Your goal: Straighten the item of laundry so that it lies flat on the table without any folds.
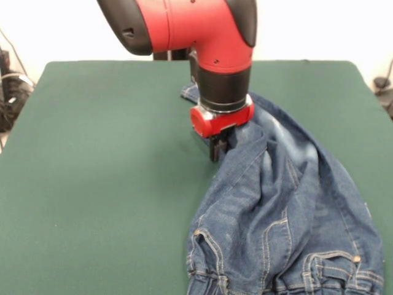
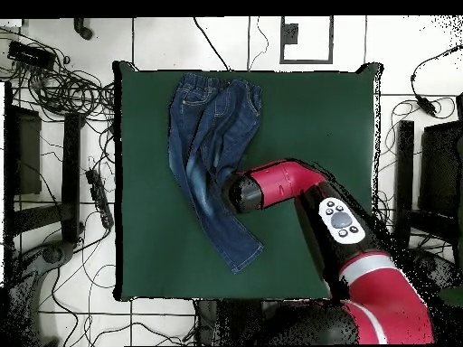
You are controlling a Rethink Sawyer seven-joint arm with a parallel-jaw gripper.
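The item of laundry (image 1: 288, 209) is a small pair of blue jeans on the right half of the green table (image 1: 92, 153). Its waistband lies at the near edge and one leg end (image 1: 190, 92) shows behind the arm. My gripper (image 1: 216, 150) stands at the jeans' left edge, shut on a pinch of denim. The cloth rises in a ridge toward it. In the overhead view the jeans (image 2: 203, 135) run from the waistband at the top down to a leg end (image 2: 240, 257), with the legs overlapping. The arm's wrist (image 2: 244, 192) covers the gripper there.
Green table (image 2: 307, 117) stretches wide to the side of the jeans away from the waistband's corner. Cables (image 2: 54, 90) and dark equipment (image 2: 23, 149) lie on the tiled floor around the table.
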